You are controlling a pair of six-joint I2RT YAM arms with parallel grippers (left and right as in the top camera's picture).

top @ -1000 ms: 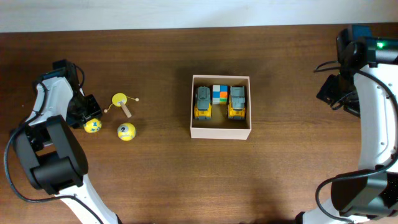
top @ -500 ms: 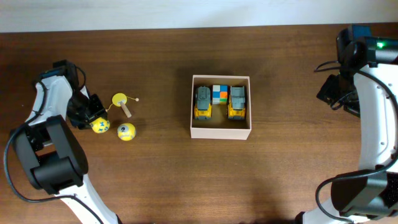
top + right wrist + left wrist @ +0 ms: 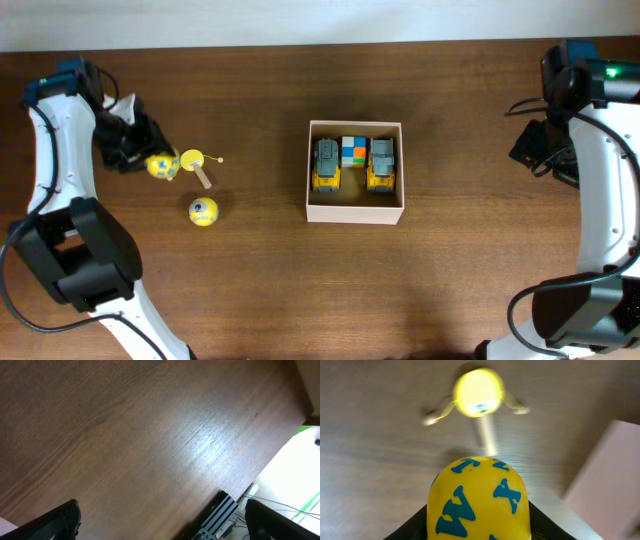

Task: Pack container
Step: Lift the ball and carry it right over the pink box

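The container (image 3: 355,212) is a square shallow box, white outside and tan inside, at the table's middle. It holds two yellow-and-grey toy trucks (image 3: 327,164) (image 3: 381,163) and a coloured cube (image 3: 353,151). My left gripper (image 3: 150,164) is shut on a yellow ball with blue letters (image 3: 161,166), held above the table at the left; the ball shows at the bottom middle of the left wrist view (image 3: 477,500). A yellow toy with a stick (image 3: 195,163) (image 3: 479,396) lies just beyond it. Another yellow ball (image 3: 203,211) lies nearer the front. My right gripper (image 3: 545,150) is open and empty at the far right.
The container's pale corner shows at the right of the left wrist view (image 3: 610,475). The right wrist view shows bare wood (image 3: 140,435), the table's edge and a striped object with cables (image 3: 220,515) beyond it.
My left gripper closed on the lettered yellow ball and lifted it, moving back and to the right toward the stick toy. The right arm has not moved.
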